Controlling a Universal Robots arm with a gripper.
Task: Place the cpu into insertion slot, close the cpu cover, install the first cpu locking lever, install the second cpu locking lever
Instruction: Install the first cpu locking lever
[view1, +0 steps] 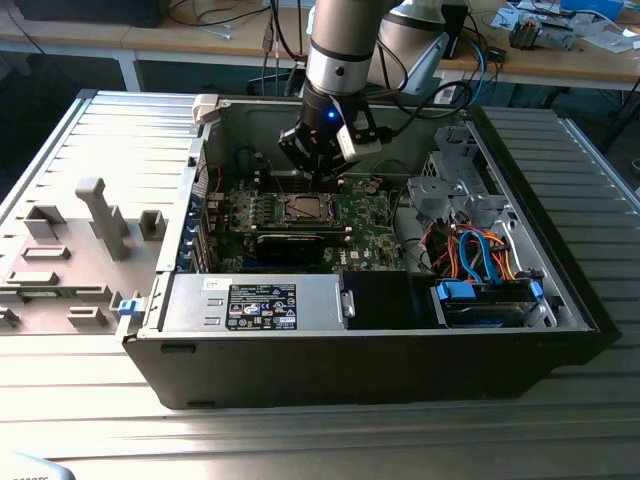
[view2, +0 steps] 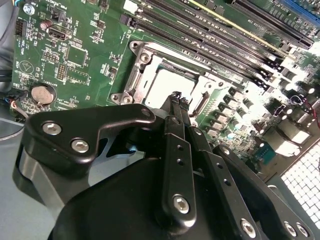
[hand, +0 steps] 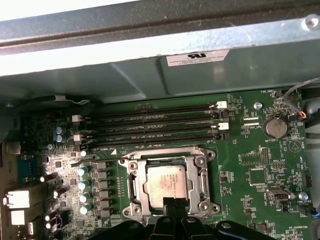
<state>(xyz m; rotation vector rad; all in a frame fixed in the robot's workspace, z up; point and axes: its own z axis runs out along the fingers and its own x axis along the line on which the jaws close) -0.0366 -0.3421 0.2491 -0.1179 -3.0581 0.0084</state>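
**A:** Which step is judged to be in hand?

**B:** Taken across the exterior view, a grey side panel (view1: 70, 250) is seen at 9 o'clock from the socket. Next comes the open case (view1: 300, 370), and the drive bay (view1: 485, 300) is at 4 o'clock. The gripper (view1: 324, 183) is lowered over the motherboard (view1: 365, 215), at 12 o'clock from the cpu (view1: 305, 208).

**A:** And where is the cpu found?

**B:** It is seated flat in the insertion slot (hand: 132, 164), silvery top up. The cpu cover (hand: 199, 181) appears to be laid down around it, so the placing is judged done. The work looks to be at the cover or the levers. Whether either lever is latched cannot be told.

**A:** How is the gripper held?

**B:** In the second wrist view the fingers are drawn narrow, tips together, with nothing seen between them. The tips are set at the cpu's edge, and whether it is touched cannot be told. A fine, steady touch is called for there, since the memory slots (hand: 155, 125) lie just beside the socket.

**A:** Is any writing noted?

**B:** A printed label (view1: 262, 305) is carried on the power supply, at 7 o'clock from the socket. A white sticker (hand: 197, 57) is fixed to the case wall. Fine marks are printed on the board and the cpu's top. None is read off here.
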